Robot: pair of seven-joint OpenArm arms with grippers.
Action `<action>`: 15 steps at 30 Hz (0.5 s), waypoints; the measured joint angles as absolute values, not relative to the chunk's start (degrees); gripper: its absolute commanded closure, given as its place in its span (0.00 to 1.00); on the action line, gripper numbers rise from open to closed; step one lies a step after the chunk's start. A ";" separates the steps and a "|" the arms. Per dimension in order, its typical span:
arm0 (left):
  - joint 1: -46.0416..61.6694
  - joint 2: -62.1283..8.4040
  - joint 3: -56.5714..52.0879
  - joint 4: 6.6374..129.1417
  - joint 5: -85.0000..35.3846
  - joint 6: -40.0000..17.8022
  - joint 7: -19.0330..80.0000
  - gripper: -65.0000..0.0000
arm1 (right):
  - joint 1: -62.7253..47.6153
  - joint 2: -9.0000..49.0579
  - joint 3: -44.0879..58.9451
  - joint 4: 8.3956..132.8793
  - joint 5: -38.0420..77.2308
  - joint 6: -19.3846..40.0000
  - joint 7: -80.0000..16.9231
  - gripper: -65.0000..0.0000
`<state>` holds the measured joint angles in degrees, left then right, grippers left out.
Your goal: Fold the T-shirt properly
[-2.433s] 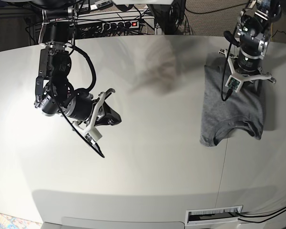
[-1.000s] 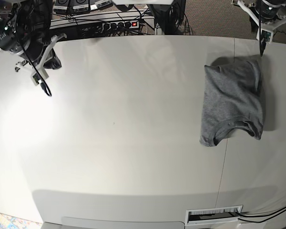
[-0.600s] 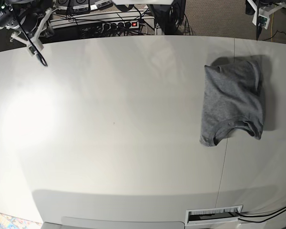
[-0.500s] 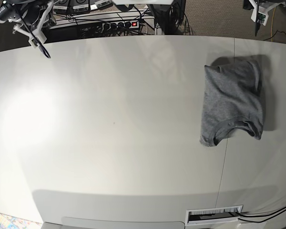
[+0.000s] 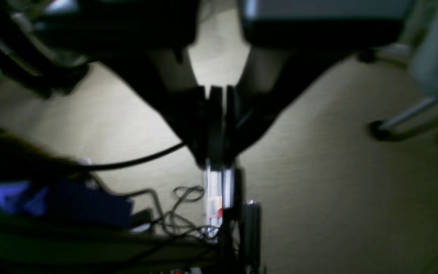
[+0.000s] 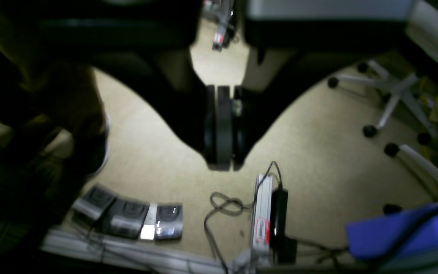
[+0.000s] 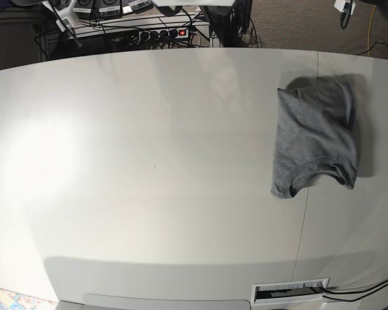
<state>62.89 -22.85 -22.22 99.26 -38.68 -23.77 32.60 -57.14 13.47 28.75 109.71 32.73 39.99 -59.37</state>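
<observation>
T-shirt [image 7: 315, 139], grey, lies folded into a compact rectangle on the right part of the white table [image 7: 149, 168], neck opening toward the near edge, nothing touching it. Going left to right in the base view: the left and centre of the table surface, then the shirt. Right gripper [image 6: 222, 161] is raised off the table over the floor, jaws pressed together, holding nothing. Left gripper [image 5: 216, 161] is likewise off the table, jaws together and empty, above floor cables [image 5: 181, 217].
</observation>
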 measured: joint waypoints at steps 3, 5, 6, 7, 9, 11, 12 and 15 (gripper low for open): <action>60.07 -22.90 -22.20 93.82 -39.62 -25.19 32.84 1.00 | -56.27 13.52 24.38 103.35 26.74 39.77 -52.99 1.00; 57.84 -22.87 -21.45 89.95 -39.66 -25.23 32.45 1.00 | -54.37 13.45 21.17 98.72 23.29 39.77 -50.70 1.00; 56.64 -22.90 -20.73 87.90 -39.62 -25.19 32.21 1.00 | -53.19 13.47 19.51 96.18 21.93 39.86 -49.41 1.00; 55.48 -22.92 -19.84 85.82 -39.20 -25.17 31.40 1.00 | -51.81 13.47 17.96 93.51 20.56 39.88 -48.29 1.00; 53.10 -22.90 -17.34 81.71 -37.95 -25.17 29.80 1.00 | -48.82 13.45 14.98 87.68 17.10 39.88 -45.30 1.00; 50.57 -22.85 -14.11 78.06 -35.66 -25.12 28.34 1.00 | -45.41 13.47 12.34 81.32 13.56 39.75 -42.04 1.00; 49.28 -22.81 -12.32 76.29 -34.13 -25.17 27.51 1.00 | -43.59 13.45 11.14 78.06 12.14 39.72 -40.71 1.00; 45.87 -22.74 -7.22 71.50 -29.54 -25.12 23.29 1.00 | -38.09 13.37 8.36 67.90 8.21 39.79 -34.76 1.00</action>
<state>45.87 -22.74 -7.22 71.50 -29.54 -25.12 23.29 -38.09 13.37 8.36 67.90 8.21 39.79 -34.76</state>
